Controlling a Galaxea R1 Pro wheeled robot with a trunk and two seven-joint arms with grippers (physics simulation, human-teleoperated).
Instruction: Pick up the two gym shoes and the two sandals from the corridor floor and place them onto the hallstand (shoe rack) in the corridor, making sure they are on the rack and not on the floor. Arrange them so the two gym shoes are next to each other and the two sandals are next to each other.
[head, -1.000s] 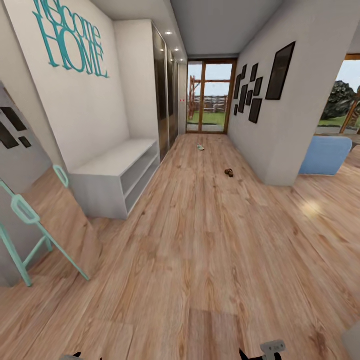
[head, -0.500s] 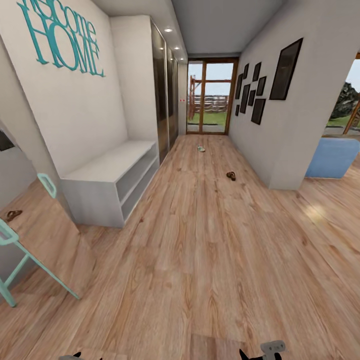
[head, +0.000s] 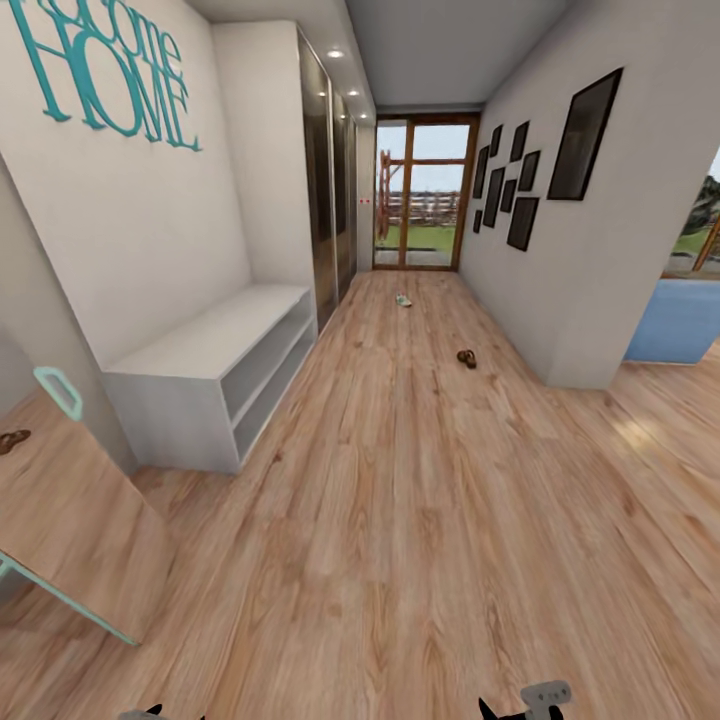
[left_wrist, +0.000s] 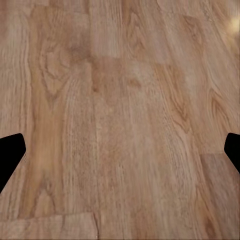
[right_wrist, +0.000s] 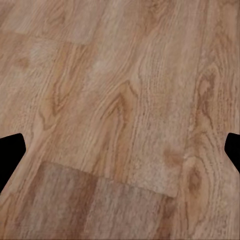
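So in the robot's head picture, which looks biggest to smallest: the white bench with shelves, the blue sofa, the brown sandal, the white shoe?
1. White bench with shelves.
2. Blue sofa, partly cut off.
3. Brown sandal and white shoe: both tiny and far off, the sandal slightly bigger.

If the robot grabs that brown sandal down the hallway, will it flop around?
Probably a bit. The brown sandal looks low and flat on the wood floor, so it shouldn't roll. It seems strappy, so it may dangle if pinched there. It is too far away to see details.
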